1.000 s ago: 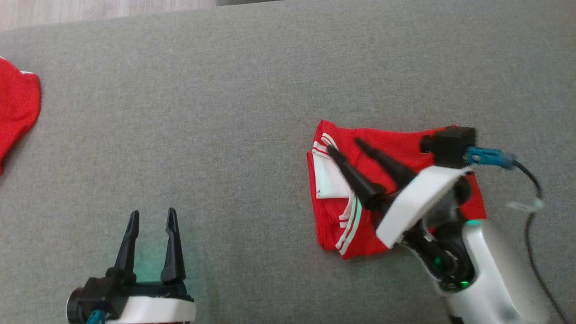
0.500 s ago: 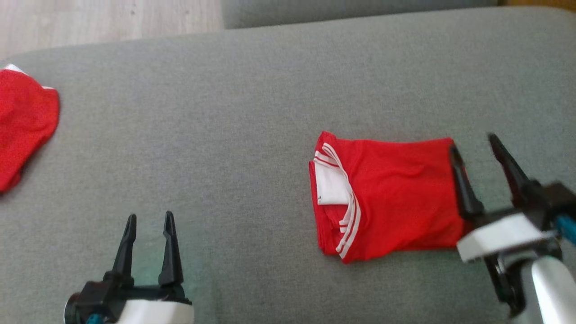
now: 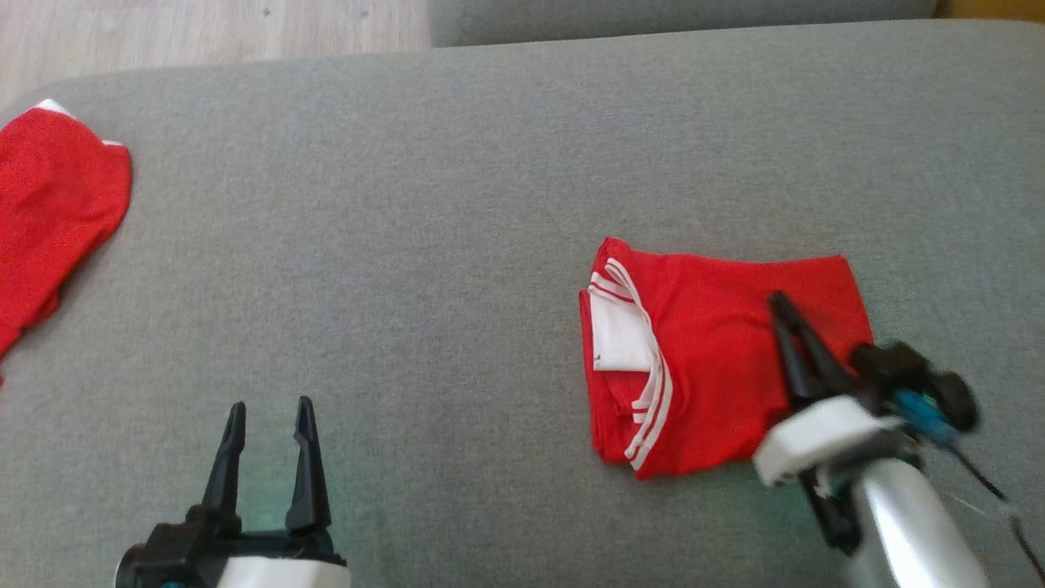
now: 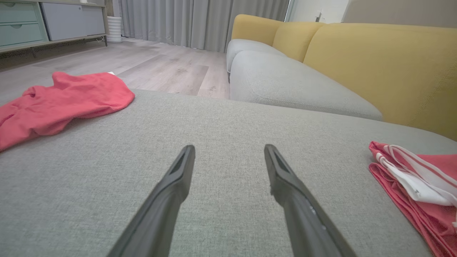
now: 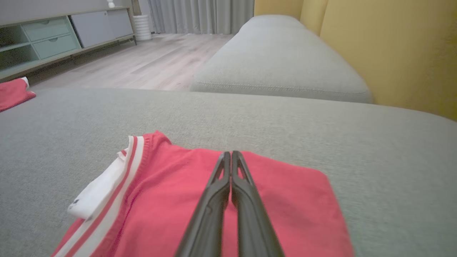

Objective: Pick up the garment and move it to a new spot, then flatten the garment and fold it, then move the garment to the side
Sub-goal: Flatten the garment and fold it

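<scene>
Red folded garment (image 3: 718,359) — likely soft, limp | beneath right gripper (image 3: 777,304), closed on nothing | left gripper (image 3: 269,406) spread | pinch edge nearest fingertips, all layers

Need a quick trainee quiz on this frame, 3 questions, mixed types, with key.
1. True or false: the right gripper is shut, its fingers together over the folded red shirt.
2. The left gripper is: A) shut on cloth; B) open over the bare grey cushion; C) holding the shirt's collar.
3. Fill in: the rumpled red garment lies at the head view's far ___ edge.

Key: 1 true; 2 B; 3 left.
</scene>
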Controlling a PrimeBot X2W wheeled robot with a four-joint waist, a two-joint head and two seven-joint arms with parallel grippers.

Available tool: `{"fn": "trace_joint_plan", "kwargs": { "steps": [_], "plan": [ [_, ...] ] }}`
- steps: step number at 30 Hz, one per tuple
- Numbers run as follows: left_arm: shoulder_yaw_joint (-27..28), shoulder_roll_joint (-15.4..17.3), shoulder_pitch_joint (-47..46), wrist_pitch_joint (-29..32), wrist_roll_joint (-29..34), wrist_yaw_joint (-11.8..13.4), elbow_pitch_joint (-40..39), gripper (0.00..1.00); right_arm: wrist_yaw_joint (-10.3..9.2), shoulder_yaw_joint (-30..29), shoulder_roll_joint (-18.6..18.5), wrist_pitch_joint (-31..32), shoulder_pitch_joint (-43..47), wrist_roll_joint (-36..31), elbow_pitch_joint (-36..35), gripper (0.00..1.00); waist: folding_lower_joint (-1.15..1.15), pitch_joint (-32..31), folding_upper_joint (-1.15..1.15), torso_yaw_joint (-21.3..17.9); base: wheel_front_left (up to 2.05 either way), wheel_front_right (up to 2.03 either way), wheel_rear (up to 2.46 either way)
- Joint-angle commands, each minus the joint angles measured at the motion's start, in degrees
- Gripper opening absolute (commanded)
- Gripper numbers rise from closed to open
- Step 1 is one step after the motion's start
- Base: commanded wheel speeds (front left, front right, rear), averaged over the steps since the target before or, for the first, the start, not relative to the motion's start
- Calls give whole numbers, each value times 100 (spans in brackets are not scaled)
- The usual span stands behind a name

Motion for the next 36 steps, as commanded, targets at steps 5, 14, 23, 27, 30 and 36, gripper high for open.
{"fn": "trace_joint_plan", "kwargs": {
  "steps": [5,14,23,27,30,36],
  "plan": [
    [81,-11,-260,-55,88,-47,-124,100,42,565,114,-160,-951,-229,1005,0,0,116,0,132,0,0,0],
    [88,-11,-254,-55,65,-23,-89,100,42,1277,140,-556,-1532,-44,2170,0,0,130,0,371,0,0,0],
    [60,-11,-252,-55,11,10,-55,100,42,2040,141,-573,-1637,334,2638,0,0,109,0,367,0,0,0],
    [57,-11,-265,-55,-7,19,-48,100,42,2301,142,-593,-1675,519,2711,0,0,107,0,330,0,0,0],
    [53,-11,-263,-55,-9,16,-45,100,42,2419,142,-596,-1688,603,2742,0,0,102,0,316,0,0,0],
    [126,-11,-215,-55,4,19,-34,100,42,2554,142,-704,-1744,780,2545,0,0,13,0,229,0,0,0]
  ]
}}
